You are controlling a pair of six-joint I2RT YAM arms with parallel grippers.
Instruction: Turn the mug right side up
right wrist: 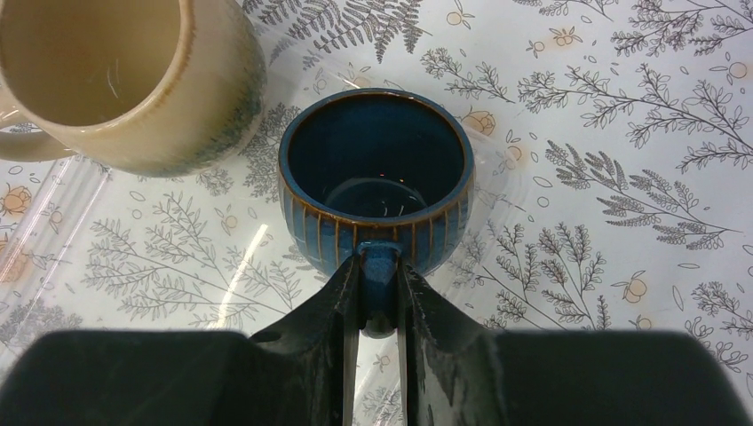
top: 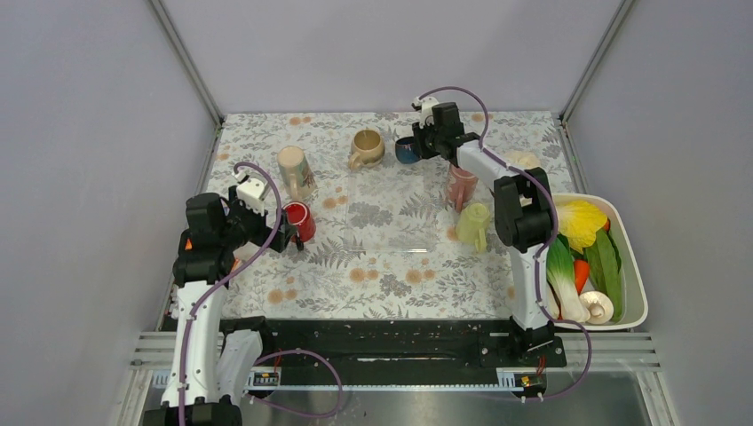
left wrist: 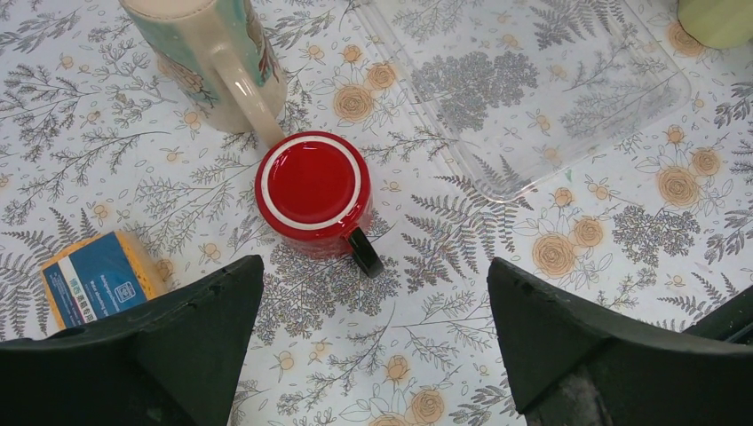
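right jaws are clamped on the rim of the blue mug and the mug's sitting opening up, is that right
Not quite. The right jaws are shut on the handle of the blue mug, not its rim. The right wrist view shows the handle pinched between them. The mug does sit opening up.

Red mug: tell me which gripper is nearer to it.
Left. The left gripper hovers just short of the red mug, fingers wide open, not touching it. The right gripper is across the table, shut on the blue mug.
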